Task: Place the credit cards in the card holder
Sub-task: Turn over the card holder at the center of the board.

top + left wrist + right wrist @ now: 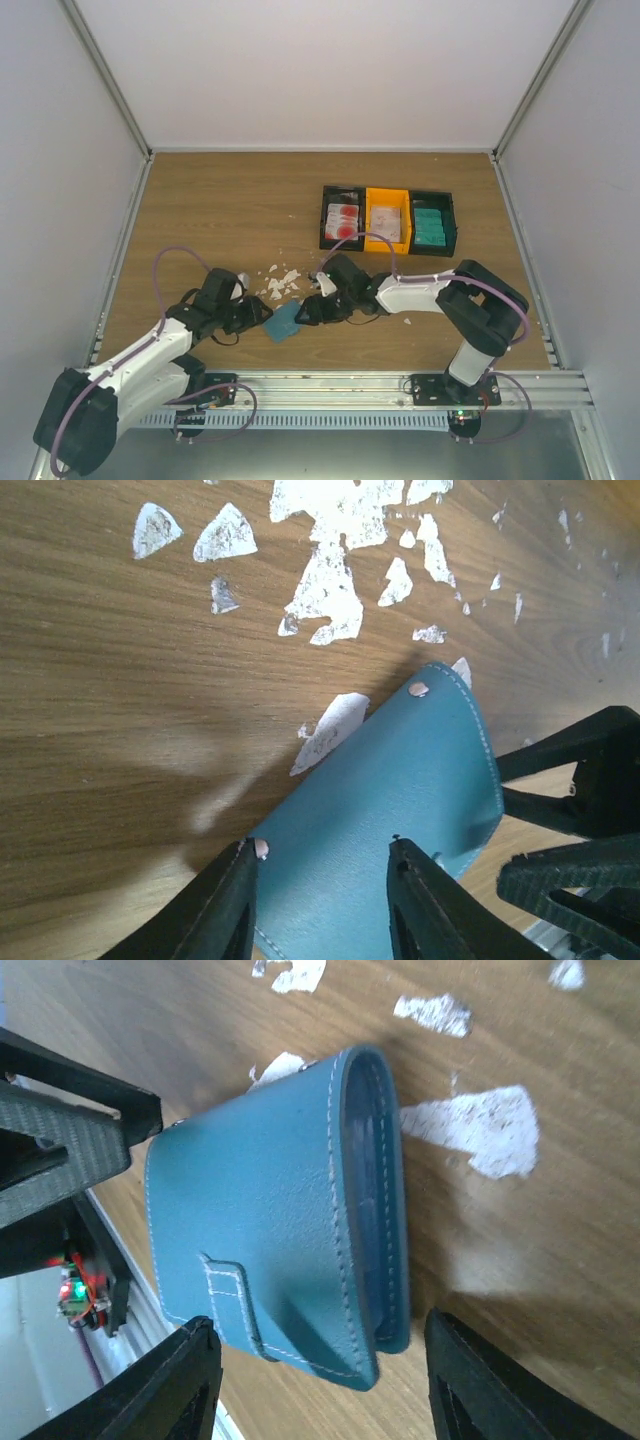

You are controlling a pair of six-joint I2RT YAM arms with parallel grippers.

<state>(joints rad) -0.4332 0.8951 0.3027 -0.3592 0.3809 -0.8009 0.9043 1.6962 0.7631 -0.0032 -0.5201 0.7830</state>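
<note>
The card holder lies on the wooden surface near the front edge, right between the two arms, its open mouth turned toward the right wrist camera. The left gripper has its fingers partly closed around one end of the holder. One finger sits at the riveted corner and the other over the blue face, but whether they actually pinch it cannot be told. The right gripper straddles the other end with its fingers spread wide, a gap showing beside the holder, nothing held. White scraps lie scattered just behind. Farther back, the credit cards sit stacked in a three-compartment tray: red-blotched, pale and teal.
</note>
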